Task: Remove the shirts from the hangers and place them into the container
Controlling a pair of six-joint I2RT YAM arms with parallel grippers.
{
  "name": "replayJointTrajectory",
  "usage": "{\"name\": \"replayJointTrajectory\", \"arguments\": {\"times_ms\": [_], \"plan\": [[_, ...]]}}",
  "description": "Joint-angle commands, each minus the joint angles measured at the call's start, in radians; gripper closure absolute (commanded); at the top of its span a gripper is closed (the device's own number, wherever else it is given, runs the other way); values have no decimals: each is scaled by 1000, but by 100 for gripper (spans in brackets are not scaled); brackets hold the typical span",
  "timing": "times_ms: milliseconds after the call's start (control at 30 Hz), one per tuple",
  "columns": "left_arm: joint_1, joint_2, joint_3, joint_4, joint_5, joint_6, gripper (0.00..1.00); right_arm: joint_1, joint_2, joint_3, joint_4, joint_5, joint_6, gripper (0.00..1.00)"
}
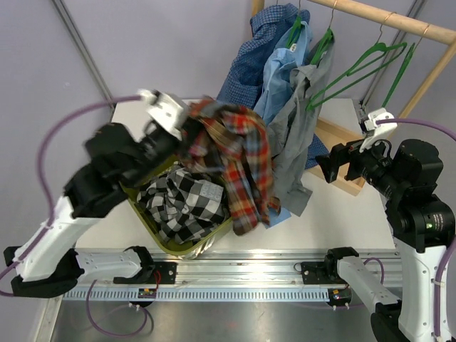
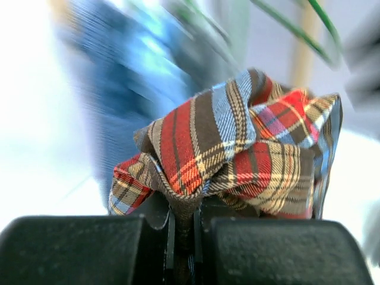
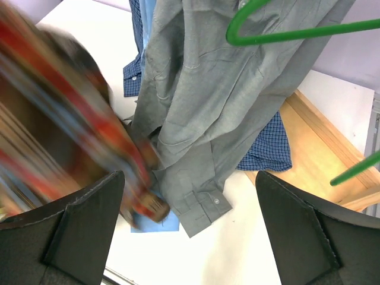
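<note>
Okay, my left gripper [image 2: 183, 237] is clamped on the plaid shirt [image 2: 237, 148]; right gripper [image 3: 190, 219] wide apart, idle. I'd centre over the tub [image 1: 147, 218], lower until the tail pools inside, then release.

We see a robotics lab bench: robot arms [image 1: 420, 214] bolted to an aluminium rail [image 1: 242, 265] at the white table's [image 1: 342, 228] near edge, purple cables [image 1: 44, 153], bare grey walls [image 1: 142, 43], green hangers [image 3: 297, 34] on a wooden rail [image 1: 385, 18].
</note>
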Motion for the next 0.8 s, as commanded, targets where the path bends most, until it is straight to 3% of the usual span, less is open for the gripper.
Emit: {"name": "replayJointTrajectory", "arguments": {"times_ms": [0,200,433,767], "plan": [[54,4,291,27,-127,-12,100,-3,20,22,59,20,26,1],[54,128,713,-41,-269,106,100,-3,25,11,73,11,32,1],[54,87,754,51,-379,238,100,-3,23,-11,82,11,30,1],[54,38,817,54,-327,182,100,-3,28,-47,105,0,27,0]]}}
